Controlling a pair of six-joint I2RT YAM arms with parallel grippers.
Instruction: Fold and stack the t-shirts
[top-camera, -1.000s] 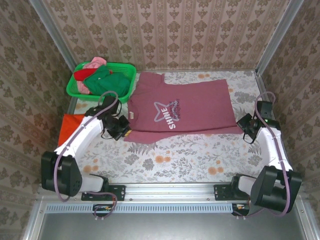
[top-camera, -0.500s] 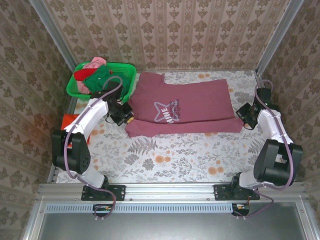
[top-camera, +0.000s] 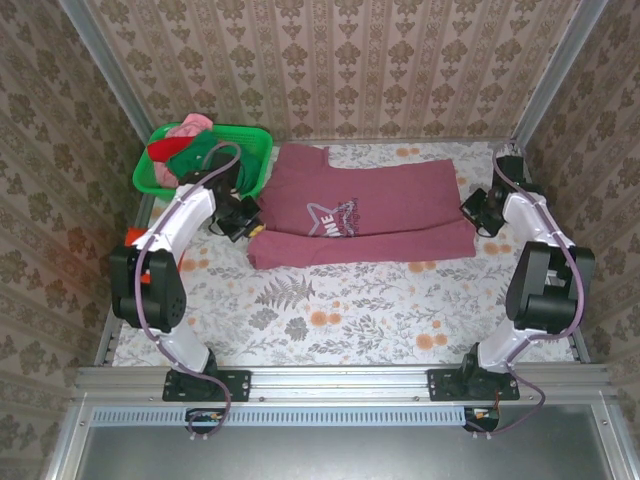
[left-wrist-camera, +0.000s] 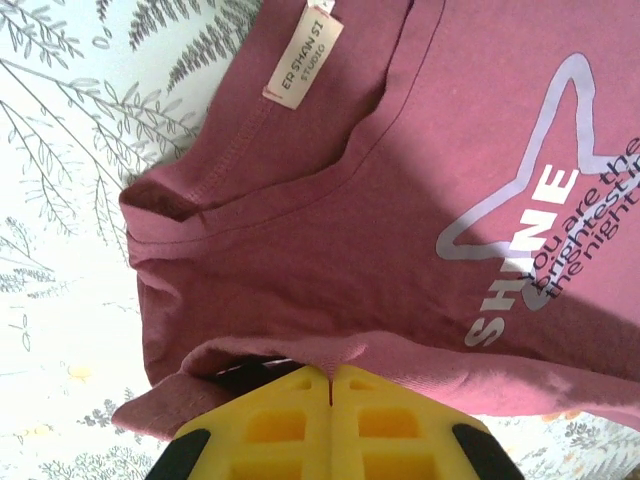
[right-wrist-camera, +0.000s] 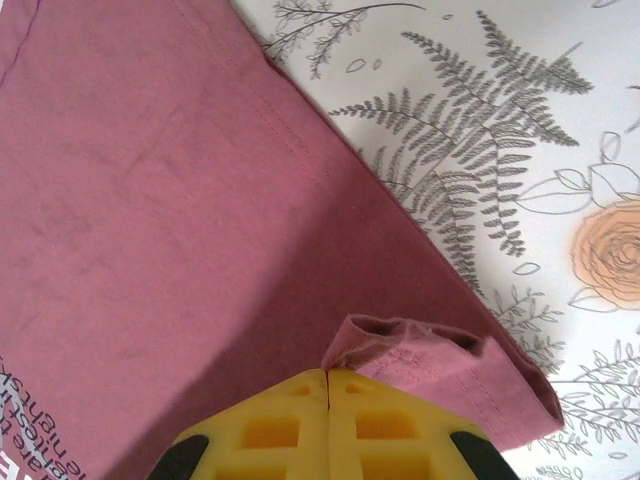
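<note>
While the left fingers are clamping the shoulder and the right fingers the hem of the maroon t-shirt (top-camera: 390, 205), lying on the counter (top-camera: 350, 310) beside the green basket (top-camera: 252, 160), either pinch is risking slipping, skewing the fold.

Bright, even light from above. The overhead view is sharp, with faint soft shadows on the table (top-camera: 330, 300). Up close, the maroon shirt (left-wrist-camera: 420, 180) lies in darker shade near the slightly soft yellow left gripper (left-wrist-camera: 329, 372) and right gripper (right-wrist-camera: 328, 374).
</note>
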